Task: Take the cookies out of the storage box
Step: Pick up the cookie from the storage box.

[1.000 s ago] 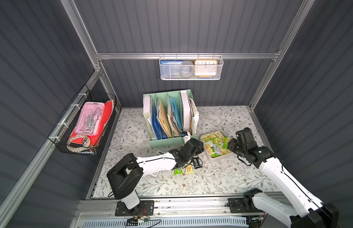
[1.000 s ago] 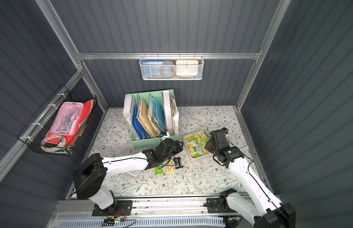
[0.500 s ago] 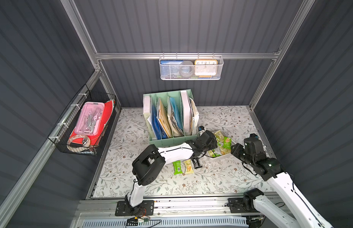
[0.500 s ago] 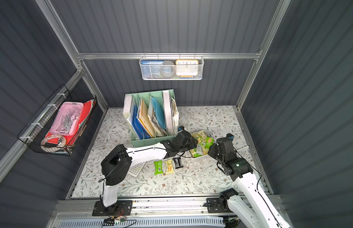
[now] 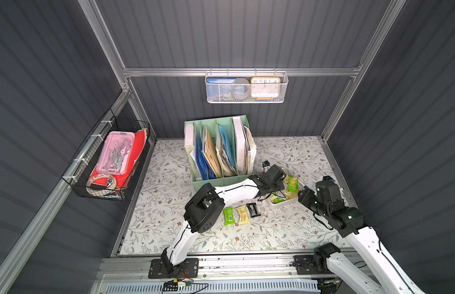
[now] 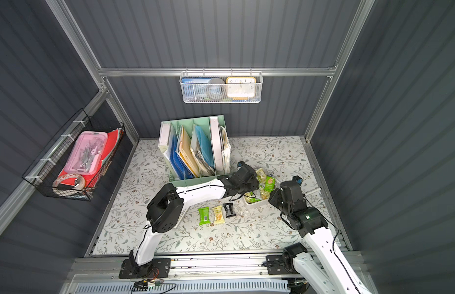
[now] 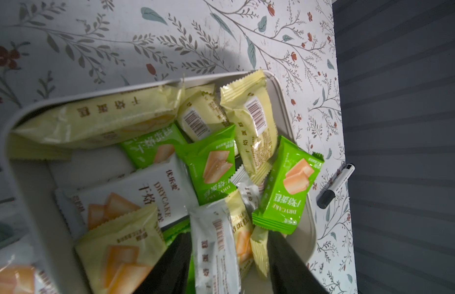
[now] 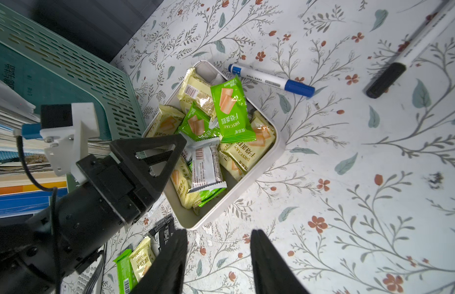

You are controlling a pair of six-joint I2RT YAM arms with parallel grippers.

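Right gripper (image 8: 218, 235) hangs low over the table (image 5: 170, 203), just off the near corner of the box (image 8: 234, 196). Its two black fingers are spread wide, with only flowered tabletop between them.

On the left arm's side of it, three cookies lie loose on the table in a close row outside the box: a green packet (image 5: 228, 216), a yellow packet (image 5: 243, 215) and a black packet (image 5: 252, 210).

Just beyond them the white box sits flat on the table, filled with a jumble of cookies (image 8: 231, 112) in yellow, green and white wrappers. The left gripper (image 7: 227, 241) reaches down into this pile. Its fingers stand apart on either side of a white packet (image 8: 206, 165) lying on top, with other wrappers also in the gap.

A blue marker (image 8: 269, 80) lies just beside one corner of the box. A black-capped marker (image 7: 335, 185) lies apart from it, close to the table's edge by the right wall.

Farther back a mint green file organiser (image 5: 221, 179) stands upright, full of folders. A white mesh basket (image 5: 246, 87) hangs on the back wall.
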